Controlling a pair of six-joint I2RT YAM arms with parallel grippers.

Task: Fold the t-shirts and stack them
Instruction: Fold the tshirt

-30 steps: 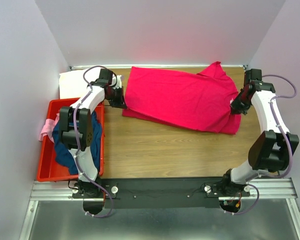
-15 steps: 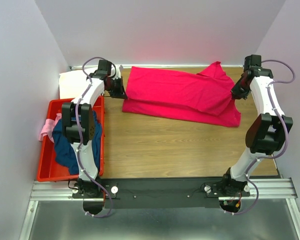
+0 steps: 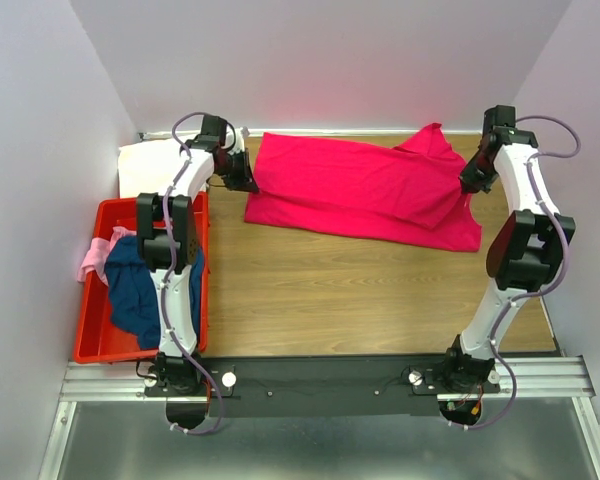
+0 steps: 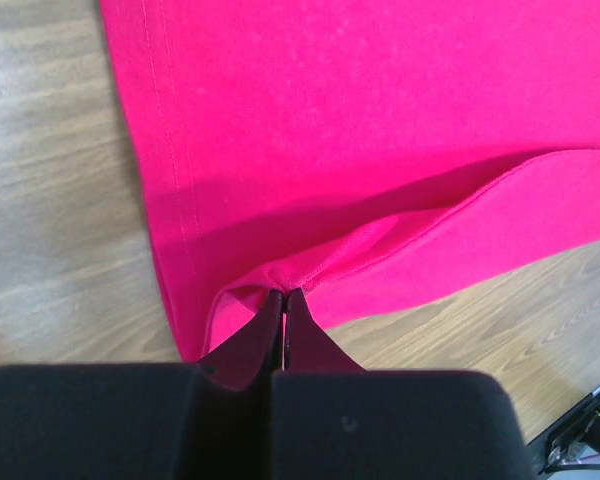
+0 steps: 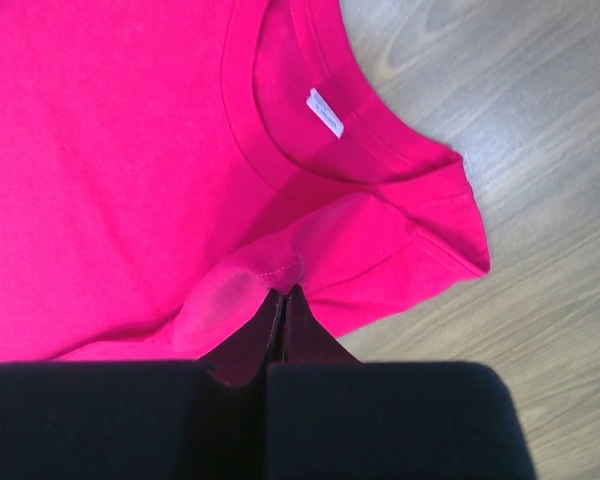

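The magenta-pink t-shirt [image 3: 355,188] lies across the far part of the table, folded lengthwise with its near edge doubled over. My left gripper [image 3: 248,184] is shut on its left edge, pinching a fold of the cloth [image 4: 280,285]. My right gripper [image 3: 467,186] is shut on its right end near the collar, pinching the shoulder seam [image 5: 285,280]. The navy blue t-shirt [image 3: 132,290] and the pale pink t-shirt [image 3: 92,258] lie bunched in the red bin. The white t-shirt [image 3: 150,166] lies flat at the far left.
The red plastic bin [image 3: 92,335] stands on the left side of the table. Walls close in the table on the left, back and right. The black mounting rail [image 3: 320,378] runs along the near edge.
Both grippers have moved towards the back wall, carrying the shirt's near edge up and over, so the shirt is now narrower front to back.
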